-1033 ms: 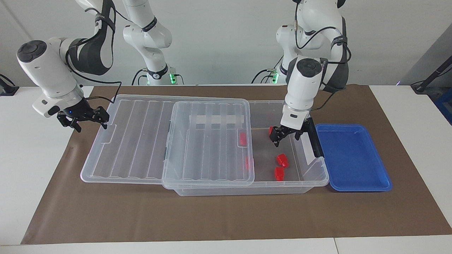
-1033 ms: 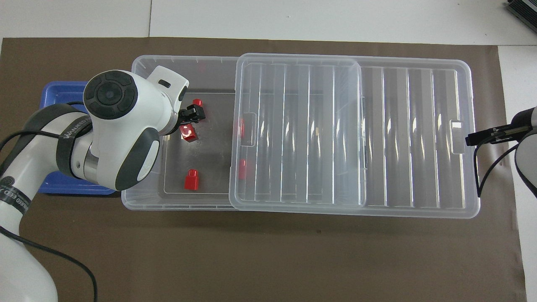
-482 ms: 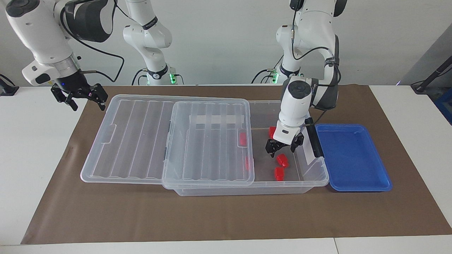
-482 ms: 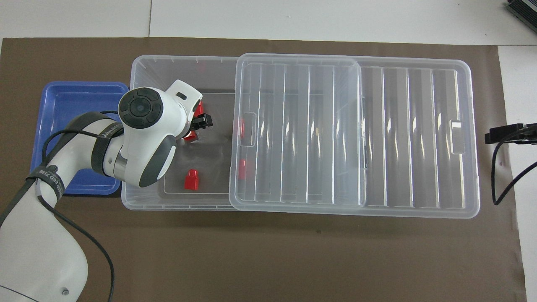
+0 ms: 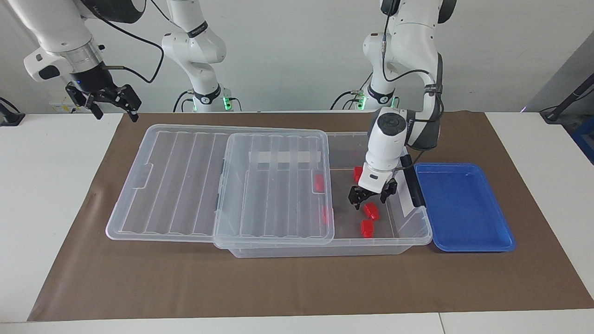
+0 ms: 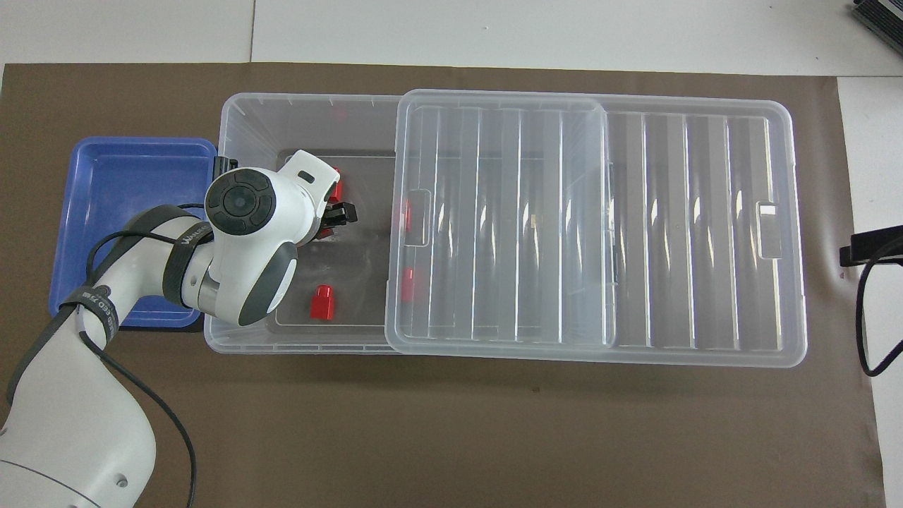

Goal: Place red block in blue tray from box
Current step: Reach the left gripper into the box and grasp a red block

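Observation:
The box (image 5: 325, 248) is a clear bin, its open end toward the left arm's end of the table. Three red blocks lie in the open part. My left gripper (image 5: 369, 200) is open, low inside the box, its fingers either side of the middle red block (image 5: 370, 210). In the overhead view my left gripper (image 6: 333, 220) hides that block. A second block (image 5: 367, 228) (image 6: 336, 187) lies farther from the robots, a third (image 5: 357, 172) (image 6: 324, 302) nearer. The blue tray (image 5: 464, 204) (image 6: 127, 197) is empty beside the box. My right gripper (image 5: 103, 101) is open, raised above the table's right-arm end.
The ribbed clear lid (image 5: 185, 185) (image 6: 670, 226) is slid toward the right arm's end and covers most of the box. Two more red blocks (image 5: 319, 182) (image 6: 406, 215) show under its edge. A black latch (image 5: 412, 185) stands on the box wall next to the tray.
My left gripper has come down into the box onto the middle red block. My right gripper has risen and drawn away from the lid's end toward the robots.

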You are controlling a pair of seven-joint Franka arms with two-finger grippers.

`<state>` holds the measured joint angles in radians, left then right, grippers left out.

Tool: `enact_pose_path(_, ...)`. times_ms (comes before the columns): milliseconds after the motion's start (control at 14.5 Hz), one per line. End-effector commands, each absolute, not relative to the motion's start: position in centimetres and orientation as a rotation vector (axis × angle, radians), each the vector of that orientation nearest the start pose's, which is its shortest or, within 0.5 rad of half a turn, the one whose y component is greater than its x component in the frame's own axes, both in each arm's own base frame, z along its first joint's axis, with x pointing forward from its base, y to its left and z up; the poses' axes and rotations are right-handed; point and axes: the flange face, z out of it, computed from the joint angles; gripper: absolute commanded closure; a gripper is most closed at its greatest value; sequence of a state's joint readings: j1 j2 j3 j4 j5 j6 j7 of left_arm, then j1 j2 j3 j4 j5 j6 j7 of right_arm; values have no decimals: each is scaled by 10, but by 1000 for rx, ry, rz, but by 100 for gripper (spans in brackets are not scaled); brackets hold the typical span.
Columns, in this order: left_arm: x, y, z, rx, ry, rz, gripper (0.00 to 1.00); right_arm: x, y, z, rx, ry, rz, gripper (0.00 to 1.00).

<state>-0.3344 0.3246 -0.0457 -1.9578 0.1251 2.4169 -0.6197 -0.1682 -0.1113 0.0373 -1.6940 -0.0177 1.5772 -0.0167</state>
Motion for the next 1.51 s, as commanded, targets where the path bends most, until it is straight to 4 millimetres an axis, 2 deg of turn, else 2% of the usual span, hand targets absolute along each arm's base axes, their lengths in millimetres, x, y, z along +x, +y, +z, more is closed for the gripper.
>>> enact_pose_path(0,578,-226,319,-3118,-242,-269,0,519,-43,627,-3166,188,18,0)
enact_pose_path(138,579,-226,315,-3120,-241,-270,0,520,-34,628,-3167,195,8,0)
enact_pose_path(482,572,-224,301,-3128,-239,-282,0,520,-34,627,-3168,176,18,0)
enact_pose_path(688,571,-224,300,-3129,-238,-284,0,520,-33,627,-3172,124,18,0)
enact_pose_path(757,572,-224,300,-3130,-239,-286,8,522,-38,625,-3172,131,23,0)
enact_pose_path(826,572,-224,300,-3128,-241,-280,23,522,-45,625,-3171,147,21,0)
enact_pose_path(1033,573,-224,303,-3126,-280,-283,69,522,-48,625,-3169,153,34,0)
enact_pose_path(1101,574,-224,303,-3126,-281,-283,80,522,-49,624,-3170,155,39,0)
enact_pose_path(1239,575,-224,305,-3126,-283,-288,87,530,-50,626,-3177,160,78,0)
enact_pose_path(1308,576,-224,306,-3125,-284,-286,97,536,-48,630,-3179,155,92,0)
enact_pose_path(1446,578,-224,310,-3119,-286,-278,100,535,-43,634,-3171,142,89,0)
